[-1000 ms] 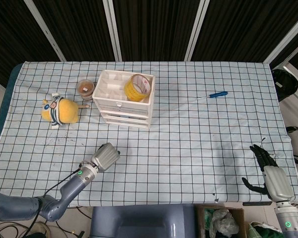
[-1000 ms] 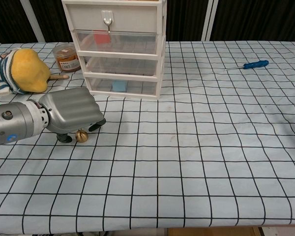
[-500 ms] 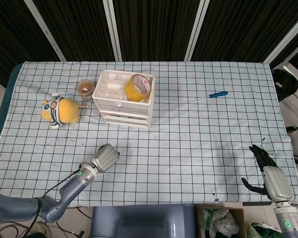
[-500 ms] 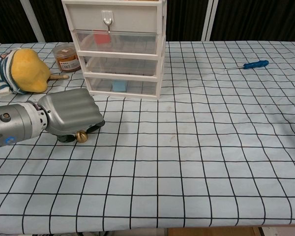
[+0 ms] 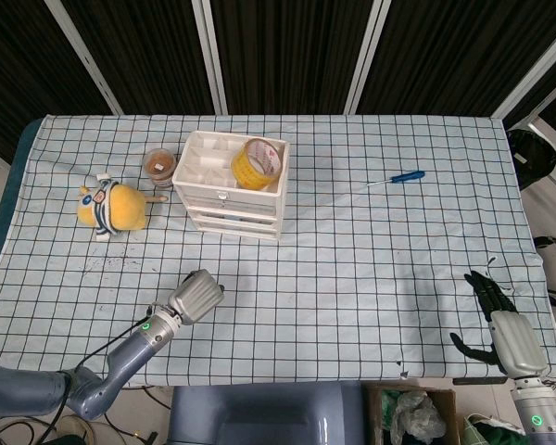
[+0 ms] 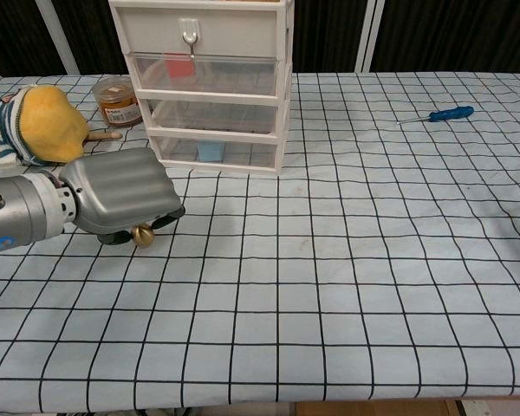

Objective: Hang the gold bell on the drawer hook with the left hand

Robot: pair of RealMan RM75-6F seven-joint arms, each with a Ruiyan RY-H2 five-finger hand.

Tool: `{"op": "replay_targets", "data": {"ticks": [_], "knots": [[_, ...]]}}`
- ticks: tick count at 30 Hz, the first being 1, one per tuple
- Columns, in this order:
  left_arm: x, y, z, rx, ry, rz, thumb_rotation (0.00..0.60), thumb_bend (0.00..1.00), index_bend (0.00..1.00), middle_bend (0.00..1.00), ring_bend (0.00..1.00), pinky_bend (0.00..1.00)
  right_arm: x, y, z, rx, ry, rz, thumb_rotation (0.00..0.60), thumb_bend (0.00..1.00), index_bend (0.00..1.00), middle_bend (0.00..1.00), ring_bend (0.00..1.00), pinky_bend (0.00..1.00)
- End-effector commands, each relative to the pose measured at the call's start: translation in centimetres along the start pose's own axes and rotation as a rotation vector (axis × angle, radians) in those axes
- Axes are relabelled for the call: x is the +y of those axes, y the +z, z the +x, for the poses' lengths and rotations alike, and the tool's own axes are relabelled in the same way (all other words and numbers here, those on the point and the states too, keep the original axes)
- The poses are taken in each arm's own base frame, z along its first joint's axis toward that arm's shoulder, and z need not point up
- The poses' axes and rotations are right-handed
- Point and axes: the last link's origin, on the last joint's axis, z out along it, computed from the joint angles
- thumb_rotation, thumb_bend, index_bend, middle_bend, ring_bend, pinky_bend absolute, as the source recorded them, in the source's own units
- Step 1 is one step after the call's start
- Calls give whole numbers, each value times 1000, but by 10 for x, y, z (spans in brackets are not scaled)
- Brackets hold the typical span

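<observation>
Small gold bell (image 6: 142, 234) under the curled left robot hand (image 6: 121, 192), near drawer hook (image 6: 189, 36).

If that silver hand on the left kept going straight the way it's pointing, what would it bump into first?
The left hand, holding the gold bell beneath its fingers, points up the table. Going straight on, it would probably first meet the lower front of the white drawer unit. Depth is unclear, so this is a guess.

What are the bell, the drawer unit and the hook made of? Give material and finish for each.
Bell: looks like polished metal, brass or gold-plated, going by its gold shine.
Drawer unit: seems plastic, with a matte white frame and clear fronts that show the contents.
Hook: small and silvery, probably metal on a white pad; too small to be sure.
</observation>
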Motion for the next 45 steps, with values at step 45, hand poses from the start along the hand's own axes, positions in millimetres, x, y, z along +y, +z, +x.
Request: {"op": "replay_targets", "data": {"ticks": [45], "knots": [[-107,10,130,194,110,203,600,275,536,1000,1000,993,1,1,0,-2,3,-3,600,235,0,0,0,126]]}}
